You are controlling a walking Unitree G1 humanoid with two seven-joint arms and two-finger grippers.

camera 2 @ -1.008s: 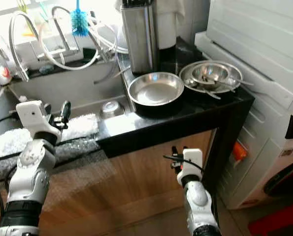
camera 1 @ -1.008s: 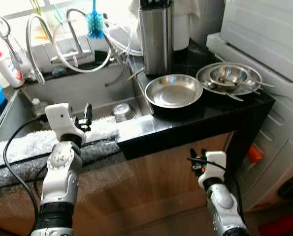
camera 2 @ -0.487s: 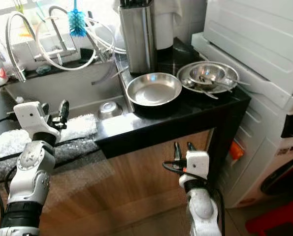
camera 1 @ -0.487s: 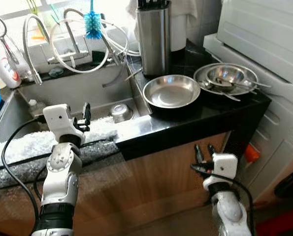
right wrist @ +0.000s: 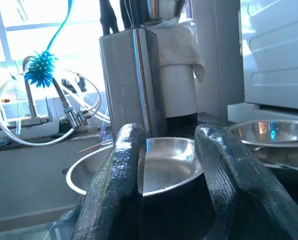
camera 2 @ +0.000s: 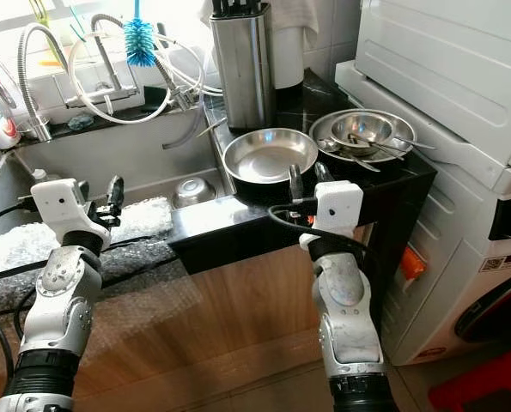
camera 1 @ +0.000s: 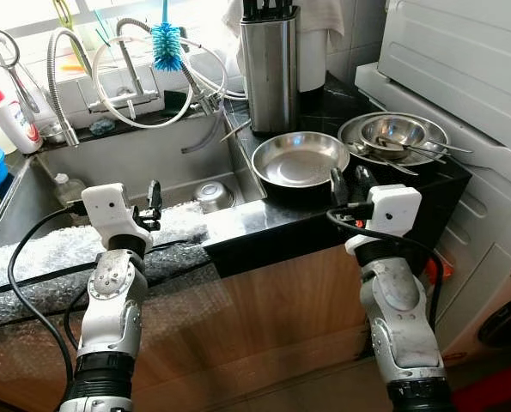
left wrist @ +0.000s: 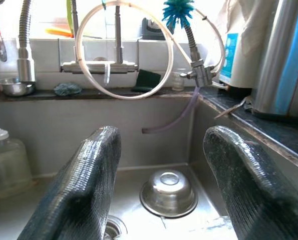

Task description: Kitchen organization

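Note:
A wide steel bowl (camera 1: pixel 300 159) sits on the black counter (camera 1: pixel 264 219) beside the sink. Behind it to the right a steel plate (camera 1: pixel 397 136) carries a smaller bowl and spoons. A small steel bowl (left wrist: pixel 169 192) lies upside down in the sink (camera 1: pixel 118 159). My right gripper (camera 1: pixel 348 178) is held up at the counter's front edge, open and empty, its fingers (right wrist: pixel 131 165) pointing at the wide bowl (right wrist: pixel 154 165). My left gripper (left wrist: pixel 161 137) hovers open over the sink's front rim, facing the upturned bowl.
A tall steel knife block (camera 1: pixel 270 64) stands behind the wide bowl. A white appliance (camera 1: pixel 461 77) bounds the counter on the right. Faucets (camera 1: pixel 62 77), a blue brush (camera 1: pixel 164 43), a soap bottle (camera 1: pixel 10 116) and hoses line the sink's back. Bubble wrap (camera 1: pixel 40 253) covers the front rim.
My right arm has risen from below the counter to the counter's front edge, now pointing at the wide bowl. The left arm has stayed put; the camera shifted slightly.

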